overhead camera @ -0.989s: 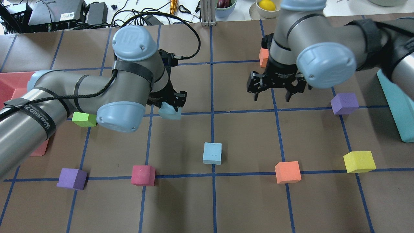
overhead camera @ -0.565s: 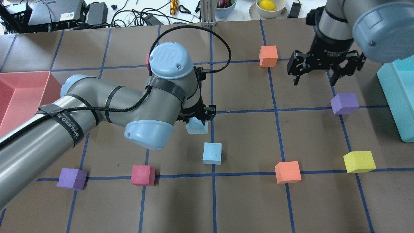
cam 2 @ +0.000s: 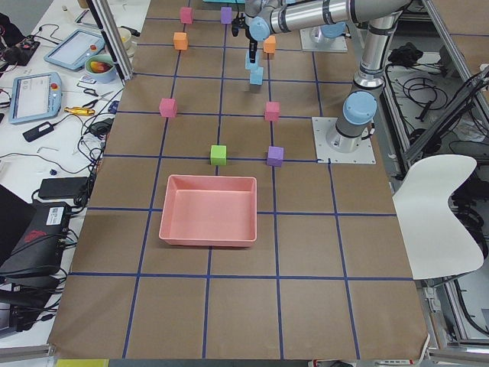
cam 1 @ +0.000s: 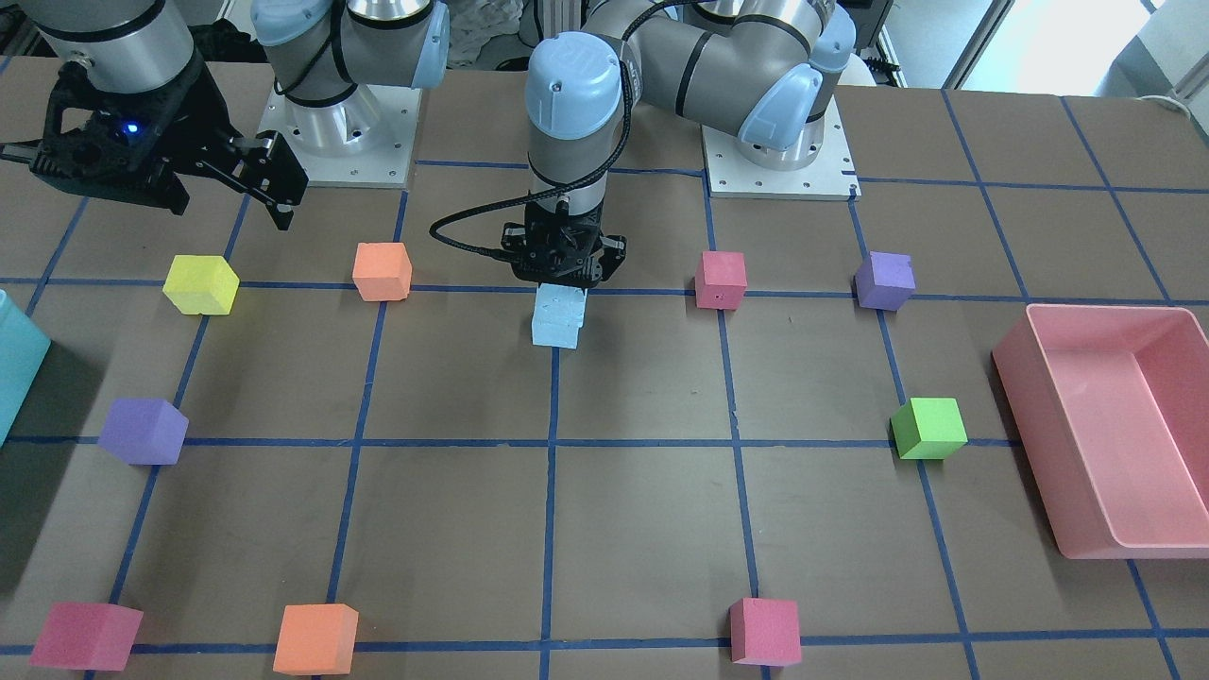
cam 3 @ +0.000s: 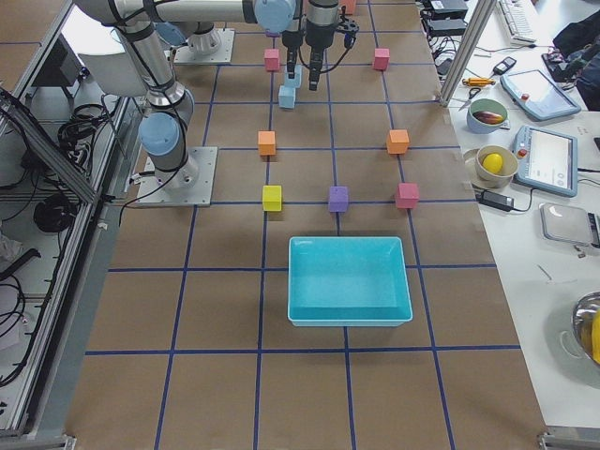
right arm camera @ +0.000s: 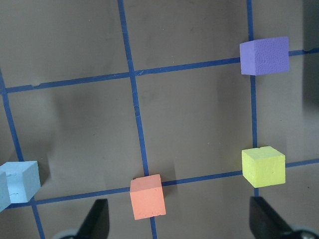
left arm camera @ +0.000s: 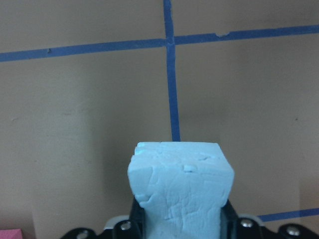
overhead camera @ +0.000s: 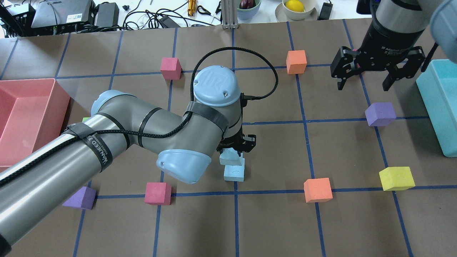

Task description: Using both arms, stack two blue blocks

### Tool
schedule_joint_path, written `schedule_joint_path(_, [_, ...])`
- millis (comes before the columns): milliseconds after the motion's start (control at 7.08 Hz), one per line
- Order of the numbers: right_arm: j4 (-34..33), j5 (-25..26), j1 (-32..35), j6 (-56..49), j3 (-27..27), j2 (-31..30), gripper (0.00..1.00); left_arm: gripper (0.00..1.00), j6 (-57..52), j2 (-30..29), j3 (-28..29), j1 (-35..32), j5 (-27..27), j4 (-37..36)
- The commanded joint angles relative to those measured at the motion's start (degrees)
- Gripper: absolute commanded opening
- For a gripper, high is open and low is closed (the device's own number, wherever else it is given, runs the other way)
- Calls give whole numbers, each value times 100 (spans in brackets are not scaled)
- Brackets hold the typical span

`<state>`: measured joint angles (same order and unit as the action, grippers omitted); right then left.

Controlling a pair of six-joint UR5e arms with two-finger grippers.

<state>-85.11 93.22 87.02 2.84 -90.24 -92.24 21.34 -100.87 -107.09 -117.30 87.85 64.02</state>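
A pale blue foam cube, the held block [overhead camera: 230, 157], is pinched between the black jaws of the left arm [overhead camera: 150, 125], which are closed onto two of its opposite faces. In the left wrist view its exposed face is seen to be creased and cracked, with one upper corner chipped and the edges softened. It is carried directly over the lower block [overhead camera: 235, 174], a like cube with a lightly scuffed top that rests on the counter [overhead camera: 278, 221] just beside a line of tape [overhead camera: 236, 221] near the middle. In the overhead view the far part of the lower block is covered by the held one. The two do not touch.

The jaws of the right arm [overhead camera: 396, 25] are spread wide with nothing between them. They are hung above the counter near the teal bin [overhead camera: 441, 107], well apart from both blocks.

The counter is covered in matte brown paper ruled into squares by the blue tape. Other foam cubes are set singly on it, square-edged and finely grained: a purple cube [overhead camera: 380, 114], an orange cube [overhead camera: 317, 190], a yellow cube [overhead camera: 396, 178] and a pink cube [overhead camera: 157, 193]. A pink bin [overhead camera: 21, 114], rectangular and smooth-walled, is placed at the left end. The arms are built of silver-grey tubes with rounded light blue caps, and a braided black cable [overhead camera: 250, 53] is looped above the left wrist.
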Motion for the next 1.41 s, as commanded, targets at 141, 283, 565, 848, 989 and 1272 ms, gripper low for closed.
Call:
schedule_joint_path(141, [-14,-32,70,-363,-11,-4,100,0,342,-47,-75,-21,-31,77])
schedule_joint_path(283, [-32,-32,78,-372,-11,-4,100,0,344,-82,-110,-21,-23,67])
schedule_joint_path(565, [-67,-40,78,-328,6,-13,100,0,353,-91,-110,-21,-67,41])
schedule_joint_path(848, [-67,-188,87,-336,-2,5,100,0,344,-100,-84,-21,-67,-20])
schedule_joint_path(989, [-76,-416,87,-319,6,13,100,0,353,-161,-101,-21,-67,-73])
schedule_joint_path(1272, [-85,-357,87,-275,-11,22,100,0,423,-188,-110,-29,-75,-118])
